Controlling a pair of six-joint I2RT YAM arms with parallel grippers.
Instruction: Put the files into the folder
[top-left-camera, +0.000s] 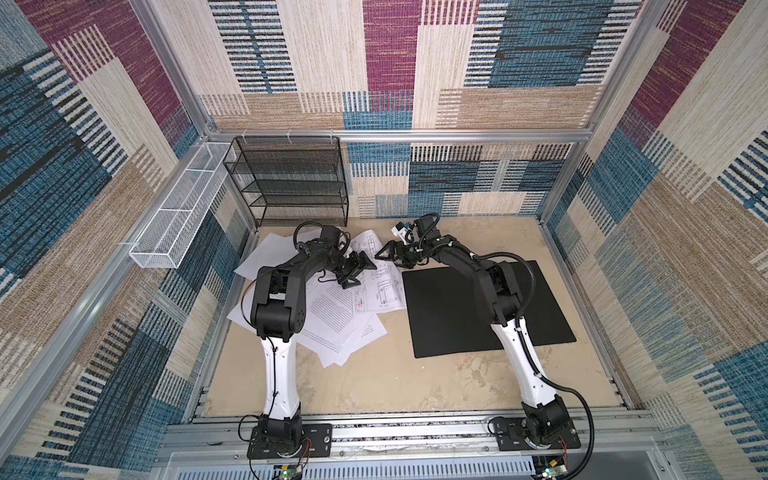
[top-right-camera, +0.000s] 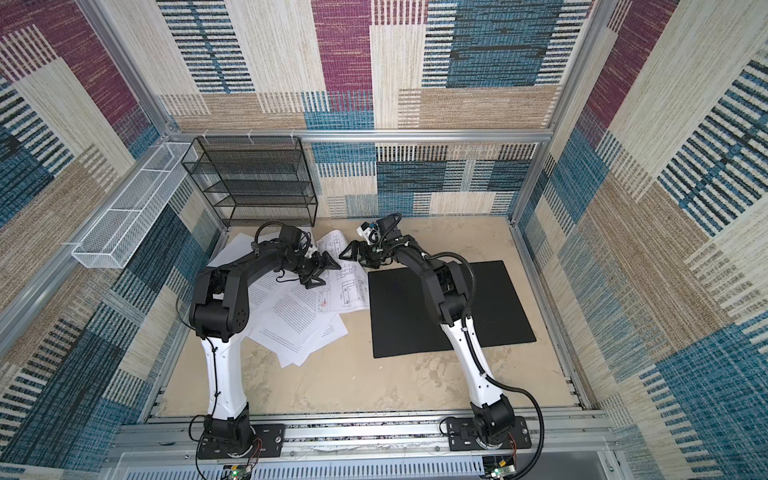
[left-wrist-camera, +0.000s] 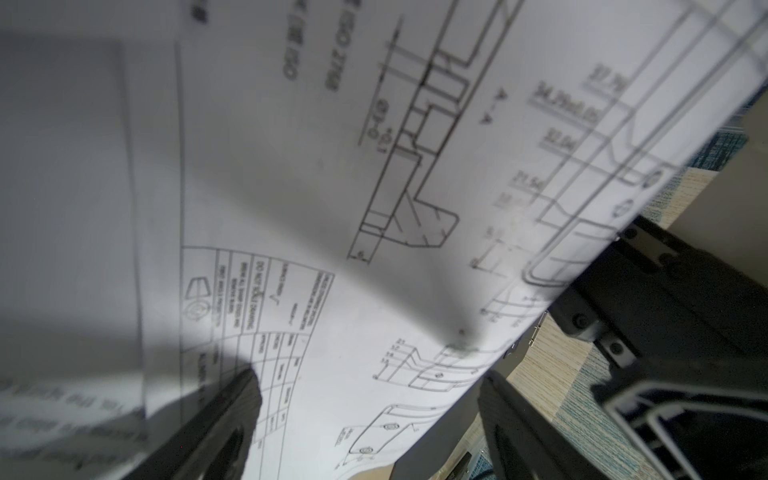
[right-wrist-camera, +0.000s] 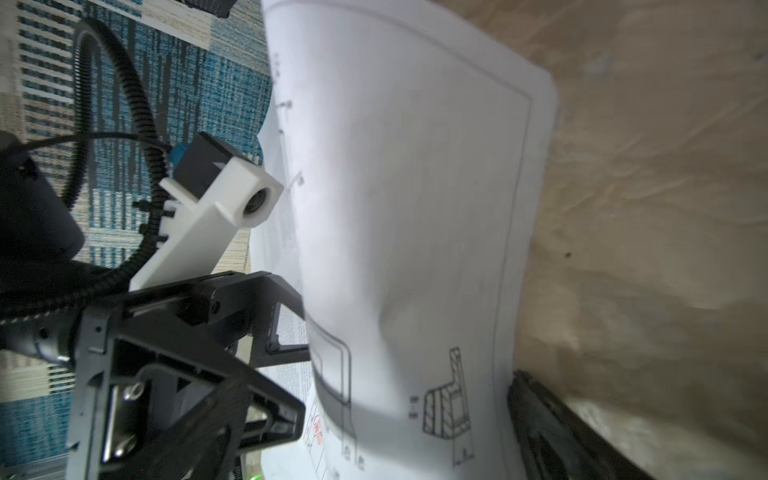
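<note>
**Top views.** The files (top-left-camera: 332, 316) lie fanned left of centre on the counter (top-left-camera: 374, 382), their sheets pointing several ways. The drawing sheet (top-left-camera: 380, 291) runs back to front, its edge just beside the folder (top-left-camera: 449, 316). The folder lies open and flat, black side up, long axis across the counter (my right arm (top-left-camera: 482, 274) crosses over it). Above the drawing sheet, the left claw (top-left-camera: 360, 273) and the right claw (top-left-camera: 384, 254) face each other, both released. A black mesh rack (top-left-camera: 286, 178) stands behind the heap.

**Left wrist.** The drawing sheet bows between my spread fingers (left-wrist-camera: 237, 407).

**Right wrist.** The sheet curls; I cannot tell whether anything touches it.
</note>
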